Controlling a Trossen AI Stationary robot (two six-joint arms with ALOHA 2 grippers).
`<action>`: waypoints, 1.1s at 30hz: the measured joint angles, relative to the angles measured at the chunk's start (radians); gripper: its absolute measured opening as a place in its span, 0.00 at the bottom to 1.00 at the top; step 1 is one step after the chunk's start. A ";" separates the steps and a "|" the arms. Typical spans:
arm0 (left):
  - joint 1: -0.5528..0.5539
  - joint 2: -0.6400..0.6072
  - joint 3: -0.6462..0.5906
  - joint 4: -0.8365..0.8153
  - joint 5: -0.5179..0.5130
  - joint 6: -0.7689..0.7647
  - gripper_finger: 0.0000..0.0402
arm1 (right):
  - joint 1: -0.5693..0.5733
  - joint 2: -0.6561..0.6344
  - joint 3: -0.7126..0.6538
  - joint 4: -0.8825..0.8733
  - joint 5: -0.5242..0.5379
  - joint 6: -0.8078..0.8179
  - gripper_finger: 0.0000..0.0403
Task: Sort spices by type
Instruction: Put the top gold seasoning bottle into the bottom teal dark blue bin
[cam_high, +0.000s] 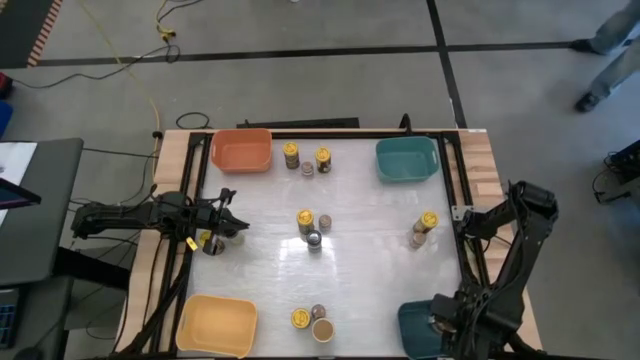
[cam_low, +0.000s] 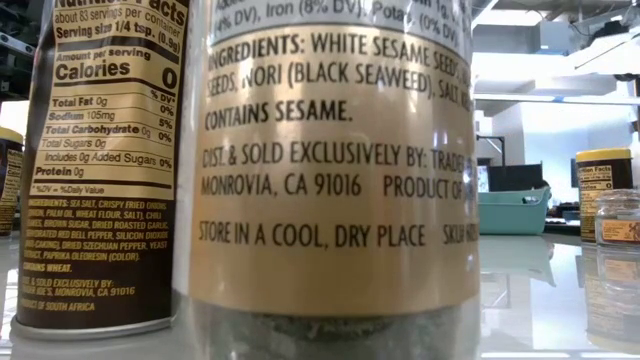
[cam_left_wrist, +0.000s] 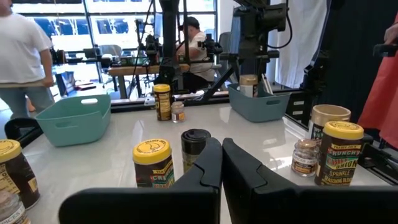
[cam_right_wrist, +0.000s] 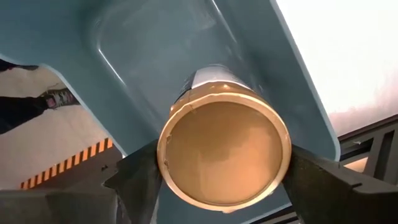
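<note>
The right end effector grips a tan-lidded jar over the near teal bin, apparently to drop it there, while the left end effector, pinched closed and empty, waits low over the tabletop.

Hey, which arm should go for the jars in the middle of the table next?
Left. The left gripper sits shut and empty at the table's left side, facing the middle jars. The right gripper is busy, shut on a tan-lidded jar over the teal bin.
</note>
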 joint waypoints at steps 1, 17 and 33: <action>0.000 0.000 0.000 0.000 0.000 0.000 0.00 | 0.000 -0.004 0.000 0.000 0.000 0.001 0.81; 0.000 0.000 0.000 0.000 0.000 0.000 0.00 | 0.007 -0.004 0.011 -0.007 0.002 0.003 0.81; 0.000 0.000 0.000 0.000 0.000 0.000 0.00 | 0.033 -0.004 0.011 0.025 0.043 0.019 0.81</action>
